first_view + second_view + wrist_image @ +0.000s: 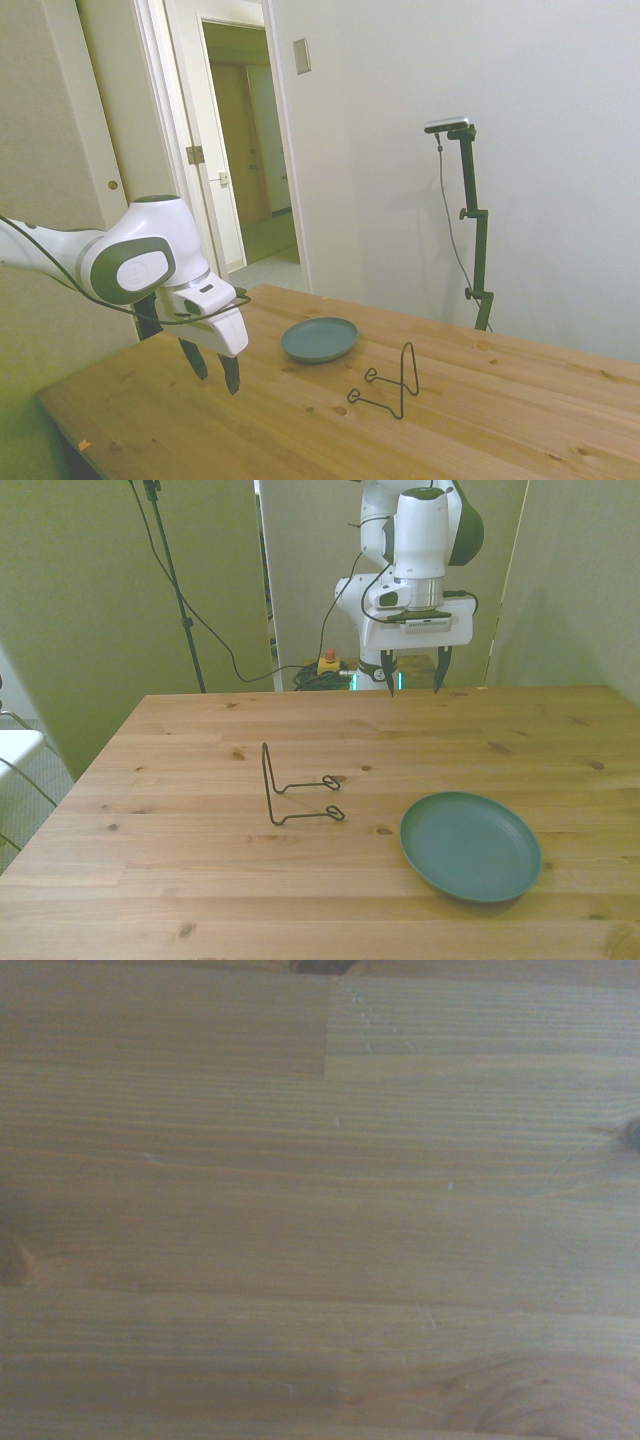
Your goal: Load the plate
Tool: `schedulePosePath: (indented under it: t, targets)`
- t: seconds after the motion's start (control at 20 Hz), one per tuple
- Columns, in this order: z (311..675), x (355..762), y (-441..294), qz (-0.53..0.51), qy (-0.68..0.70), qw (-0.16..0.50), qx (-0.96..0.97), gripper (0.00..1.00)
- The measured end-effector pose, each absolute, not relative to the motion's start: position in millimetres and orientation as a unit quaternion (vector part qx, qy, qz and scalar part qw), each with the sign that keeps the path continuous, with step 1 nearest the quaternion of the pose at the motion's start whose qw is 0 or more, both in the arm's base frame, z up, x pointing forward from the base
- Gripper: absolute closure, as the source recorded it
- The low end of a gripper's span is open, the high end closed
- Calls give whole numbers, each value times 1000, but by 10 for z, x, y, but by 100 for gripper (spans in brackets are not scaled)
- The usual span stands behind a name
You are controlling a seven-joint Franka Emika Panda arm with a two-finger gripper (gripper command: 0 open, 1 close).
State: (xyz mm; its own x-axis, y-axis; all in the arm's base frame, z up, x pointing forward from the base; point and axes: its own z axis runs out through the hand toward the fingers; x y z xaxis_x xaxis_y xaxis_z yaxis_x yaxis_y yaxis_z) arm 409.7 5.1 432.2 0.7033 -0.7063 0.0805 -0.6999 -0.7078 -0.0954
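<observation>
Gripper (412,683) hangs above the table (150,880), fingers apart, holding nothing. Grey-blue plate (470,845) lies flat, apart from the wire rack (295,788). Wrist view shows bare wood, probably tabletop.

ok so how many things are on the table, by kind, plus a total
plate: 1, grey-blue, lying flat
wire rack: 1, thin black, standing beside the plate, not touching it
total: 2
The gripper hangs above the table with its fingers open, holding nothing.
</observation>
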Motion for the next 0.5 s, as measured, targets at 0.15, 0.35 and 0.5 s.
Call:
schedulePosePath:
  t: [0.15, 0.35, 0.5]
  targets:
    - [4334, 4142, 19, -70, 400, 34, -913, 0]
    - [4485, 4444, -90, -88, 435, 44, -895, 0]
    - [4566, 4823, -212, -97, 459, 43, -882, 0]
